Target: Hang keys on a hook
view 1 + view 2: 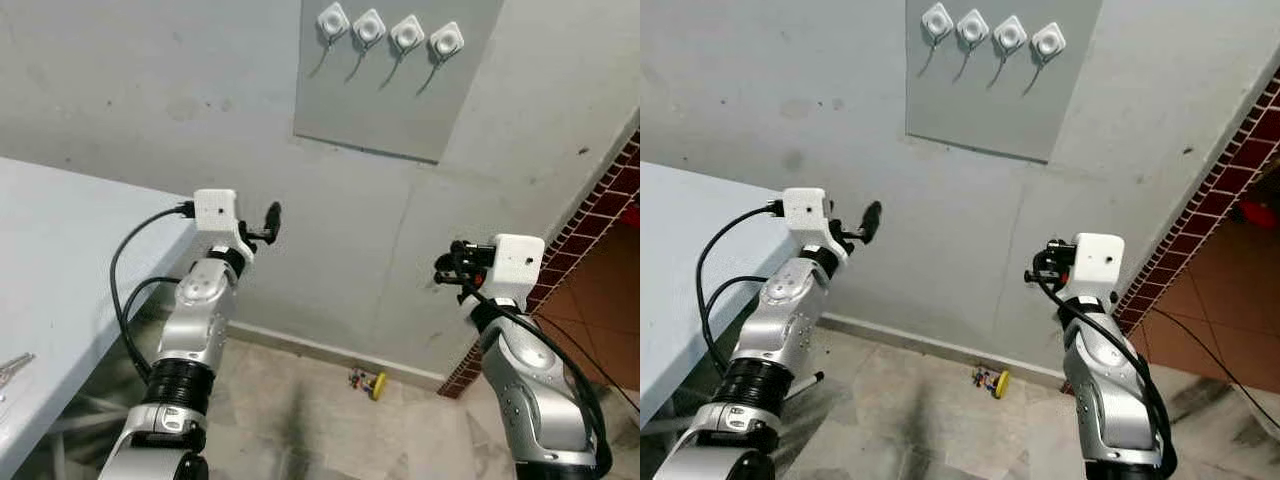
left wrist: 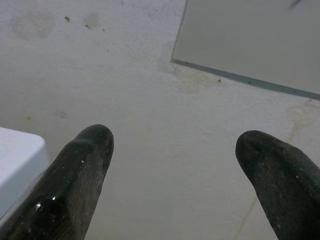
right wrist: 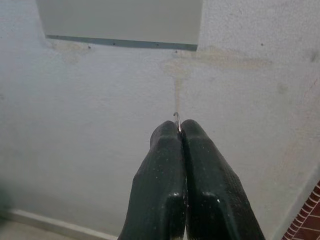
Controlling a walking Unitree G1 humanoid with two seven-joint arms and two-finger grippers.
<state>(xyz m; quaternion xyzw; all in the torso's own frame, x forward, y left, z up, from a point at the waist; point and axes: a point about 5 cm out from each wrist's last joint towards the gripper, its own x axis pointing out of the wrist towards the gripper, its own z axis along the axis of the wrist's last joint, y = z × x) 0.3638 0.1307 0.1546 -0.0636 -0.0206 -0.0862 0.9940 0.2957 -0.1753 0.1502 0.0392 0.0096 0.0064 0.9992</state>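
Observation:
Several white hooks (image 1: pixel 388 32) sit in a row on a grey panel (image 1: pixel 385 105) high on the wall. My right gripper (image 3: pixel 181 129) is raised below and right of the panel, shut, with a thin metal key ring (image 3: pixel 176 117) peeking out between its fingertips. My left gripper (image 1: pixel 270 222) is held up near the wall below the panel's left side, open with nothing between its fingers (image 2: pixel 82 165). A small bunch with a yellow tag (image 1: pixel 370 383) lies on the floor by the wall.
A pale blue table (image 1: pixel 60 260) fills the left, with a metal key-like object (image 1: pixel 12 368) at its near edge. A red brick wall edge (image 1: pixel 590 220) and a tiled floor are on the right. A skirting strip runs along the wall base.

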